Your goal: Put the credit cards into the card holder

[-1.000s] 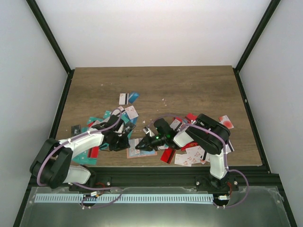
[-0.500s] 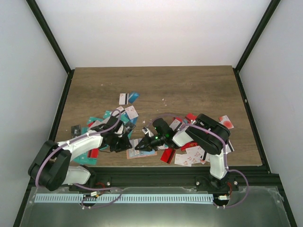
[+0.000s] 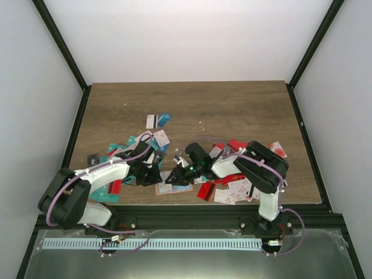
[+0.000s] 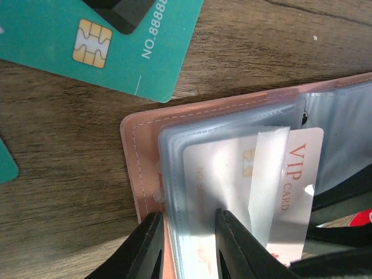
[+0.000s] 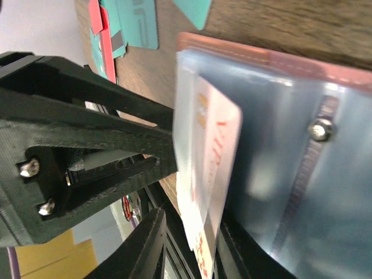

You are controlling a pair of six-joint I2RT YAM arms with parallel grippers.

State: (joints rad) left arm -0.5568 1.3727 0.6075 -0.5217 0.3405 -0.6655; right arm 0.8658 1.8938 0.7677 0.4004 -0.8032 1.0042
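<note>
The salmon-pink card holder (image 3: 170, 189) lies open near the front edge. Its clear sleeves show in the left wrist view (image 4: 139, 151) and the right wrist view (image 5: 279, 58). My left gripper (image 3: 153, 174) (image 4: 189, 244) is part open around the holder's left edge and sleeves. My right gripper (image 3: 174, 176) (image 5: 189, 250) is part open around a white VIP card (image 4: 302, 168) (image 5: 212, 151), which sits partly inside a sleeve. The two grippers face each other over the holder. A teal credit card (image 4: 116, 40) lies just beyond the holder.
Loose cards lie around the holder: teal ones (image 3: 125, 145) at the left, a red one (image 3: 206, 190) and white ones (image 3: 232, 192) at the right, and two (image 3: 157, 120) further back. The table's front rail (image 3: 186, 209) is close behind both grippers.
My left gripper has stayed at the holder's edge. My right gripper has edged left and slightly away with the white card. The holder has stayed in place.
</note>
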